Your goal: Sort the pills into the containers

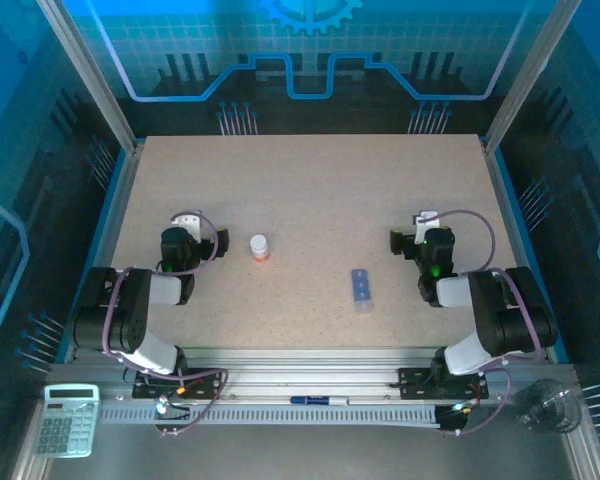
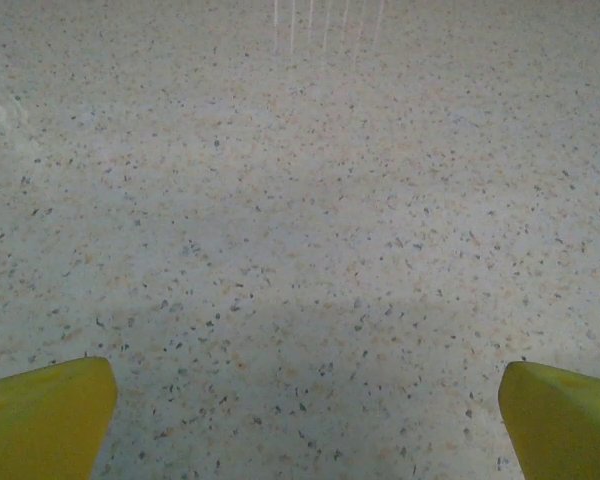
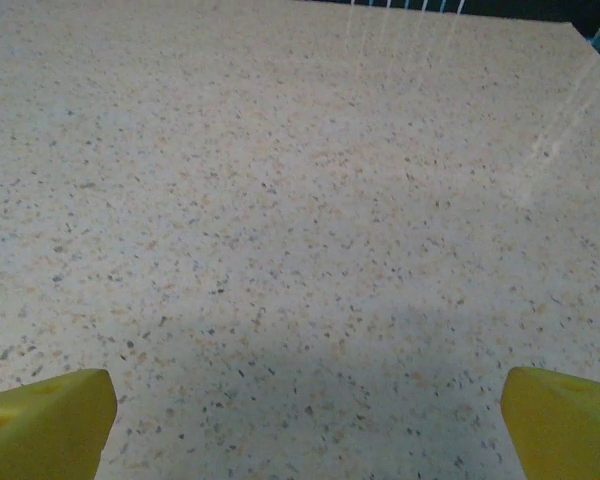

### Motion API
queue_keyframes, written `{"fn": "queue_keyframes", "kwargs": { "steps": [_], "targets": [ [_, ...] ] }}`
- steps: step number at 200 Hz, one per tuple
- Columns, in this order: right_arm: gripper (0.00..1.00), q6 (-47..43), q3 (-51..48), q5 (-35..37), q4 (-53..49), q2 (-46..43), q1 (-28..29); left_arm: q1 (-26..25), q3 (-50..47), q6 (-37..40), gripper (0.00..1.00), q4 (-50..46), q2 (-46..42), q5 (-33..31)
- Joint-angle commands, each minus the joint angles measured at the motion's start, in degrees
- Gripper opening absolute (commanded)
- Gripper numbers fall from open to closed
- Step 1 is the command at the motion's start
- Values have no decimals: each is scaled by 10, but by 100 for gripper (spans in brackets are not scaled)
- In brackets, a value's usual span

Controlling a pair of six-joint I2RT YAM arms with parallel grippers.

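The containers, a small translucent blue pill box (image 1: 361, 288), lie flat on the speckled table (image 1: 310, 190), right of centre and near the front. The pills are hidden from me. My left gripper (image 1: 186, 220) rests low at the left, well apart from the box; its yellow fingertips (image 2: 45, 415) stand wide open over bare table, as does the left gripper (image 2: 305, 420) in its wrist view. My right gripper (image 1: 421, 222) sits right of and behind the box. The right gripper (image 3: 305, 420) is open too, with nothing between its fingertips (image 3: 560, 420).
A small orange bottle with a white cap (image 1: 260, 247) stands upright between the left gripper and the box. Off the table at the front lie a calculator (image 1: 67, 420), a pen (image 1: 315, 400) and a clear cup (image 1: 550, 405). Metal frame posts border both sides.
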Motion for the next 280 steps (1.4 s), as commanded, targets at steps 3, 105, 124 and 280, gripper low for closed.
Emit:
{"fn": "queue_keyframes", "kwargs": {
  "steps": [3,105,124,280],
  "targets": [
    [100,-18,14,19,53,8,16,-6,17,-15,99,43,8,21],
    [100,-7,19,-17,39,6,-3,-5,18,-15,99,42,8,22],
    [100,-7,19,-25,38,5,-6,-4,18,-16,99,41,8,23],
    [100,77,96,34,-229,-170,-12,-5,39,-36,99,-86,-102,-41]
  ]
}}
